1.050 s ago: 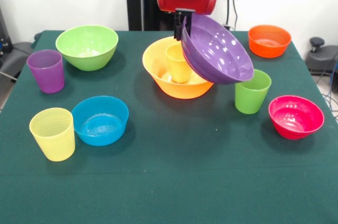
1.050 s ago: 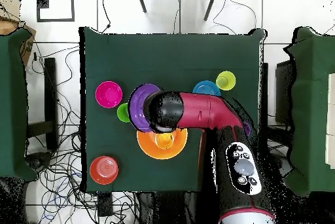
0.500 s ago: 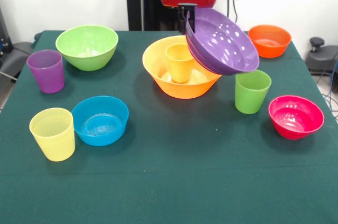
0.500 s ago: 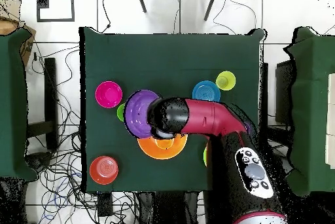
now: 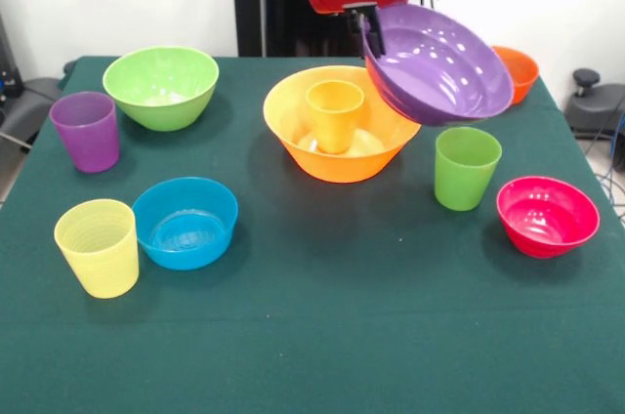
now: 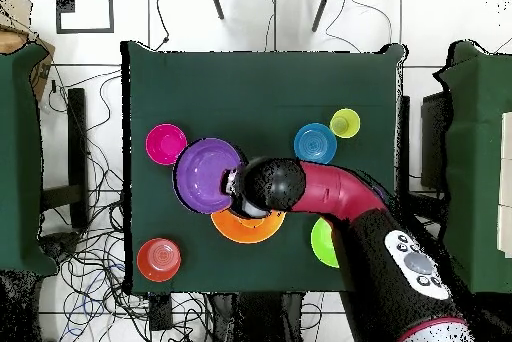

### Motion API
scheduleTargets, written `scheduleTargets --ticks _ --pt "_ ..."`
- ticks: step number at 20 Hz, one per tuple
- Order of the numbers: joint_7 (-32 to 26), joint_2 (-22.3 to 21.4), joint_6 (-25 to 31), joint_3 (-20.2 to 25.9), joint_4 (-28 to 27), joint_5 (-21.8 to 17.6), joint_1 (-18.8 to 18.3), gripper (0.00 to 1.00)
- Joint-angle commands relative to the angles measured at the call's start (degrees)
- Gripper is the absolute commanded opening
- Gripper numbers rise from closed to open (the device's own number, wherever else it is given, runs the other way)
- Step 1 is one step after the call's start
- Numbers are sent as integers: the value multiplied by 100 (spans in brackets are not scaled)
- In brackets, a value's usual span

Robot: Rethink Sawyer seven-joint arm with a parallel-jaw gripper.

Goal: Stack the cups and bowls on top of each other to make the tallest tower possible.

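My gripper [image 5: 370, 25] is shut on the rim of the wide purple bowl [image 5: 441, 64], which hangs tilted in the air, right of the large orange-yellow bowl [image 5: 337, 162]. A yellow cup [image 5: 334, 113] stands upright inside that bowl. The green cup [image 5: 467, 168] stands below the purple bowl. From overhead, the purple bowl [image 6: 208, 174] hides the green cup, and the gripper [image 6: 236, 180] holds its rim beside the orange-yellow bowl [image 6: 235, 228].
On the table stand a light green bowl [image 5: 161, 87], purple cup [image 5: 86, 131], pale yellow cup [image 5: 98, 246], blue bowl [image 5: 186, 222] and pink-red bowl [image 5: 547, 216]. An orange-red bowl [image 5: 520, 68] is partly hidden behind the purple bowl.
The gripper has carried the purple bowl to the right in the front view, off the orange-yellow bowl. The bowl now hangs less steeply tilted.
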Motion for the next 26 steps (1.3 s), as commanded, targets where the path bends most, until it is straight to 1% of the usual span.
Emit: scheduleTargets --ticks 1,6,11,14,17,22,26 --pt "-632 266 -670 1059 667 -13 -280 0" --pt "-553 283 -899 1420 913 -181 -565 0" --pt "-607 461 -914 1935 1109 -150 -1024 0" --pt "-608 549 -910 2127 1176 -214 -1196 0" --pt "-593 682 -1000 2272 1236 -330 -1336 0" --pt "-615 753 -918 2476 1297 -456 -1544 0" --pt "-637 887 -987 2502 1326 -699 -1664 0"
